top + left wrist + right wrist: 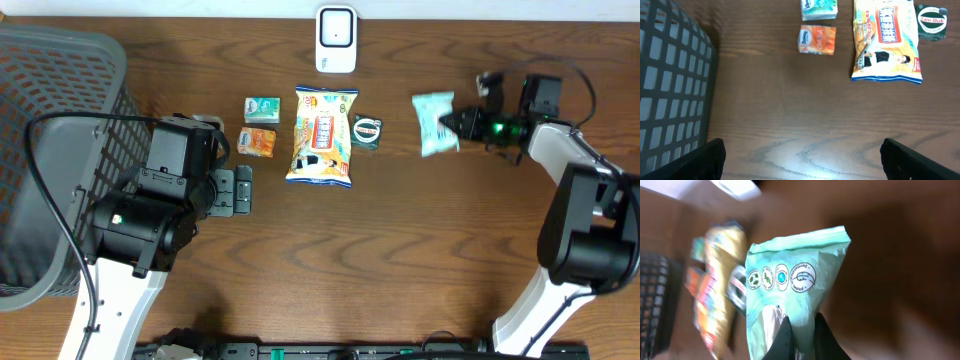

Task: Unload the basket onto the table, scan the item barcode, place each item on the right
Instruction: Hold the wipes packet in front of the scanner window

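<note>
Pouch (790, 295), mint green, fills the right wrist view, pinched at its lower edge by the right gripper (797, 335), whose fingers are closed tight on it. It sits at the right end of the row, apart from the other goods. Four round icons show on it; one ring seems to read "Dermatologically tested". No barcode shows on this face.

The left gripper (802, 155) hovers with fingers spread wide, holding nothing, beside a dark basket (670, 90). Beyond it lie an orange packet (817, 40), a snack bag (886, 42) with print too small to read, and a tin (932, 21) marked "Zam-Buk".

Farthest off stands the white scanner (336, 40). The grasp looks done; next, the pouch likely needs carrying there, barcode side turned toward it.
</note>
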Tool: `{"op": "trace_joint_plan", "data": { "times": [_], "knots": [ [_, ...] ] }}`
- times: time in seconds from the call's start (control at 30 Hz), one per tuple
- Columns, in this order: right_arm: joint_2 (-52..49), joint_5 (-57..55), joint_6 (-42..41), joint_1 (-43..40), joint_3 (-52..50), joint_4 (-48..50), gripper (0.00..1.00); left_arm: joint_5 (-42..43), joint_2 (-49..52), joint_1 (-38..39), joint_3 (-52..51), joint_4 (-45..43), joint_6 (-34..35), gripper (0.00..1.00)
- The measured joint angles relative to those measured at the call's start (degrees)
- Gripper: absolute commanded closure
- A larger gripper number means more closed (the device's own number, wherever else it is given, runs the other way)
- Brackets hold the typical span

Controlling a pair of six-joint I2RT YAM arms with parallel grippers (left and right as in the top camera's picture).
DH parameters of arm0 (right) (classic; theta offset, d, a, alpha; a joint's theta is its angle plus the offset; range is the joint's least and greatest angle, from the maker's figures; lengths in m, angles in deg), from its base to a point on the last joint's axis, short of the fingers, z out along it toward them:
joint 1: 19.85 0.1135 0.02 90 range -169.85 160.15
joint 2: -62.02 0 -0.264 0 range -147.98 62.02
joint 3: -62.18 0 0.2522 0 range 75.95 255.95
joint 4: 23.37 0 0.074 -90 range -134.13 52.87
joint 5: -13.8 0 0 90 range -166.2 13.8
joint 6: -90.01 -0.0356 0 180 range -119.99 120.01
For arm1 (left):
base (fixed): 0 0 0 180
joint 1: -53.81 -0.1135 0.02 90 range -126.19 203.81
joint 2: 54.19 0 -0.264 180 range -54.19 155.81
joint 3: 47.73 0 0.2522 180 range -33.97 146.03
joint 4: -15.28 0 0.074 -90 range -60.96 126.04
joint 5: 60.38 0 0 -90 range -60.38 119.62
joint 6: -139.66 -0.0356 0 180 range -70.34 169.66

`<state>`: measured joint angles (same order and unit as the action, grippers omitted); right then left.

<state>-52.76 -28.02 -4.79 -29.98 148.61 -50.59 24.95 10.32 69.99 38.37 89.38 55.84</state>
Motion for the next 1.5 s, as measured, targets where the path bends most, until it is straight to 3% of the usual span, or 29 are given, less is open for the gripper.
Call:
{"op": "trace_joint_plan", "data": {
  "times": [0.33,0.43,0.67,1.07,1.27,1.5],
  "knots": [
    [3.10,-5.62,-16.83,10.84,1.16,27.50,0.99,0.00,0.00,0.00,0.00,-0.04,0.00,0.02],
    [3.10,-9.33,-18.78,14.45,1.73,30.73,0.99,0.00,0.00,0.00,0.00,-0.02,0.00,0.02],
    [-0.37,-16.20,-20.98,19.65,11.82,30.25,0.99,0.00,0.00,0.00,0.00,-0.02,0.00,0.02],
    [-23.26,-16.85,-25.79,22.91,43.93,17.09,0.99,0.00,0.00,0.00,0.00,-0.02,0.00,0.02],
    [-29.88,-15.72,-28.61,23.89,45.70,15.17,0.99,0.00,0.00,0.00,0.00,-0.02,0.00,0.02],
    [-30.29,-17.27,-28.20,23.96,46.34,14.32,0.99,0.00,0.00,0.00,0.00,-0.02,0.00,0.02]
  ]
}}
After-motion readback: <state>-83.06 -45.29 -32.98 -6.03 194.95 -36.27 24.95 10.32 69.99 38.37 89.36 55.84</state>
